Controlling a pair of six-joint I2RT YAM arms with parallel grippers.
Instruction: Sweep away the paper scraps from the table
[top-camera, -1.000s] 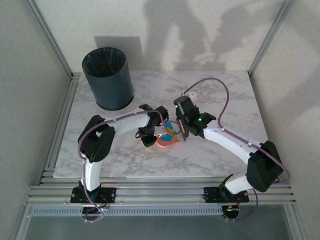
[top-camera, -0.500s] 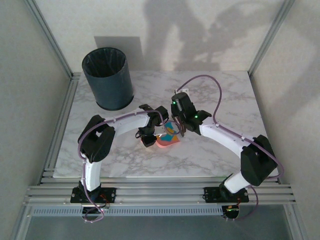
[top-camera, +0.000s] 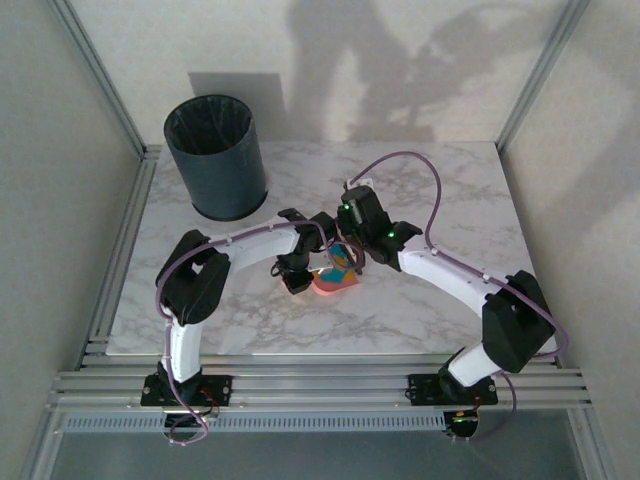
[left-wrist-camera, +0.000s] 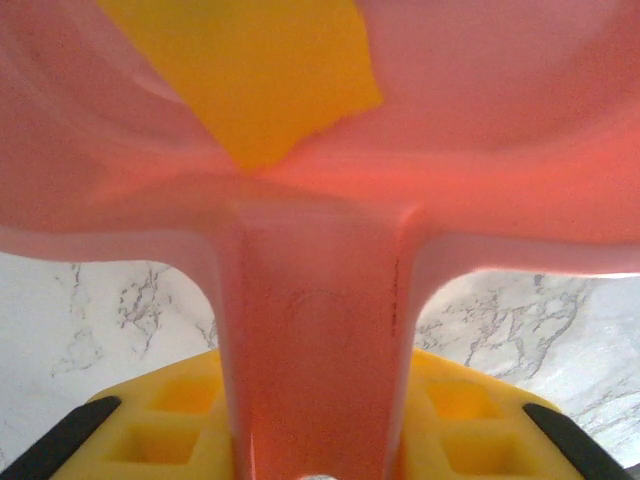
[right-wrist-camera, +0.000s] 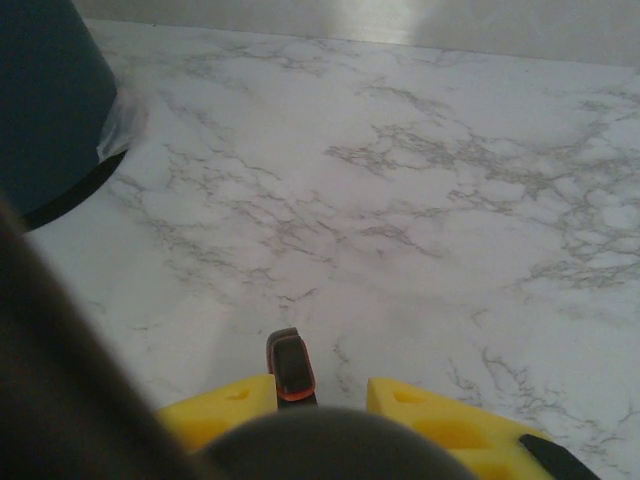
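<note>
Table (top-camera: 430, 310): left pincer (top-camera: 298, 274) grips dustpan (top-camera: 336, 284), elbow (top-camera: 195, 285) bent.

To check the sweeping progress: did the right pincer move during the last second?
Yes. The right pincer shifted left and slightly up the view, toward the bin.

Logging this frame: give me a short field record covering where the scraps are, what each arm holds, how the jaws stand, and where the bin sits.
paper scraps: orange and teal bits lying in the pink dustpan; none made out loose on the table
dustpan position: near the table's centre, between the two grippers
left gripper: jaws shut on the dustpan's handle
right gripper: jaws shut on a dark tool, just right of the dustpan; what tool it is, unclear
bin: dark, lined, upright at the far left corner
</note>
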